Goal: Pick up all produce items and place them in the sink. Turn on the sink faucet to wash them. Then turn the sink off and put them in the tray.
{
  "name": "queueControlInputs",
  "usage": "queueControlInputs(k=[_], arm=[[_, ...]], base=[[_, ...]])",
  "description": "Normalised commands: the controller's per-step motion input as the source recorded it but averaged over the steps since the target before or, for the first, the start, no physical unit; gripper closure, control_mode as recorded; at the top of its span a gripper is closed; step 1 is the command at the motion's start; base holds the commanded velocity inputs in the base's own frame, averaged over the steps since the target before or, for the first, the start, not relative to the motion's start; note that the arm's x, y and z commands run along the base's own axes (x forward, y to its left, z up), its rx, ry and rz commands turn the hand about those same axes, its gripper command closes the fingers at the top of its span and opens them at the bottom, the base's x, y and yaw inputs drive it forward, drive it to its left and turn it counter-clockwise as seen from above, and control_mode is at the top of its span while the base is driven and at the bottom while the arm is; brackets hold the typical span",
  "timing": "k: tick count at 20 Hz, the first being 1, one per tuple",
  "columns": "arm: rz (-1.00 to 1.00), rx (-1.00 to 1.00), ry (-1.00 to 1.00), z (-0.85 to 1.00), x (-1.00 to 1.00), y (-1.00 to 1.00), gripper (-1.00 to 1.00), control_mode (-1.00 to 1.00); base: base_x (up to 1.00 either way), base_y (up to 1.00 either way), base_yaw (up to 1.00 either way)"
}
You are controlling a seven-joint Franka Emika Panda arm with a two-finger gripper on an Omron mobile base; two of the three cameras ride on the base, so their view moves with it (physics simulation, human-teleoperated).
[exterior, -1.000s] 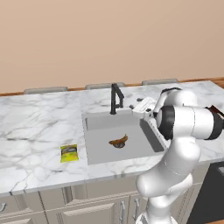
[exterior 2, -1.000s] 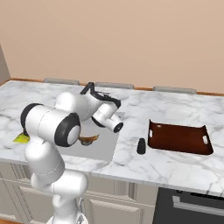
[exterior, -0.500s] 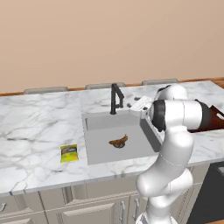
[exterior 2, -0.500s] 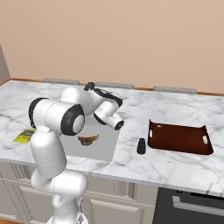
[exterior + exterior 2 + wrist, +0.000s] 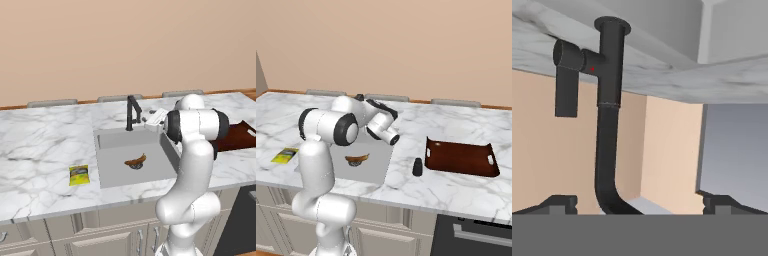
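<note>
The banana (image 5: 136, 161) lies in the middle of the grey sink (image 5: 114, 167), over the drain; from the right base it shows as the banana (image 5: 357, 159) in the sink (image 5: 377, 166). The black sink faucet (image 5: 132, 113) stands at the sink's back edge. My gripper (image 5: 147, 119) hovers just right of the faucet, level with its spout, open and holding nothing. In the hand view, which is rolled over, the faucet stem (image 5: 609, 115) and its side lever (image 5: 567, 75) stand close ahead of my gripper (image 5: 639, 204), the fingertips (image 5: 559, 202) wide apart. The reddish-brown tray (image 5: 461, 157) rests on the counter to the right.
A yellow snack packet (image 5: 79, 175) lies on the marble counter left of the sink. A small dark object (image 5: 417, 167) stands between sink and tray. My own arm covers part of the tray (image 5: 239, 139) in the left base view. The wall rises well behind the faucet.
The arm has straightened up and swung the hand closer to the faucet. The banana has stayed put in the sink and the jaws have stayed open.
</note>
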Motion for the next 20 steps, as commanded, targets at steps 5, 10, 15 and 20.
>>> queueControlInputs(k=[5,10,15,20], arm=[[0.04,0.00,0.00,-0.21,0.26,0.00,-1.00,-1.00],[0.01,0.00,0.00,-0.26,0.25,0.14,-1.00,-1.00],[0.00,0.00,0.00,-0.13,0.32,0.04,-1.00,-1.00],[0.00,0.00,0.00,0.00,0.34,0.00,-1.00,-1.00]], base=[[0.00,0.00,0.00],[0.00,0.00,0.00],[0.00,0.00,0.00],[0.00,0.00,0.00]])
